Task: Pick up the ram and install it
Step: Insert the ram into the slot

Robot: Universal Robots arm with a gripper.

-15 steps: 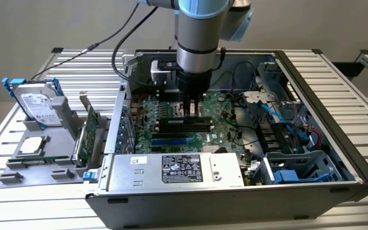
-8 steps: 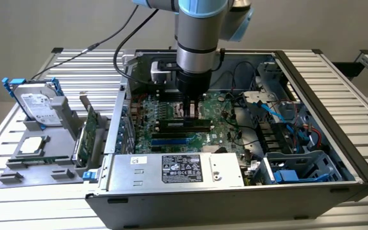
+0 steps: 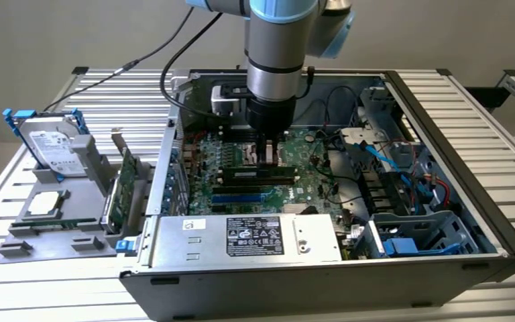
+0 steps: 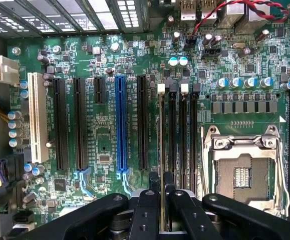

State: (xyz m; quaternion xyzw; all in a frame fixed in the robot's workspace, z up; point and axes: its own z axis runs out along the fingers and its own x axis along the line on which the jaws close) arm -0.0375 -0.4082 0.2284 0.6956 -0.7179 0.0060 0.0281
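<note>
Exterior view: we're seeing the jaws nearly closed, pinching the ram [image 3: 257, 175] by its top edge and holding it right over the motherboard [image 3: 202, 191].

Nothing can be read: the power supply label [image 3: 254, 236], the hard drive sticker [image 3: 53, 149] and the motherboard print [image 4: 104, 135] are too small to tell.

Slatted aluminium table [image 3: 472, 100], spanning the frame. Centre: open black computer case [image 3: 311, 295], resting on its side. Lower left: grey plastic holder [image 3: 51, 231]. Upper left: black cable [image 3: 105, 77] crossing the slats.
</note>
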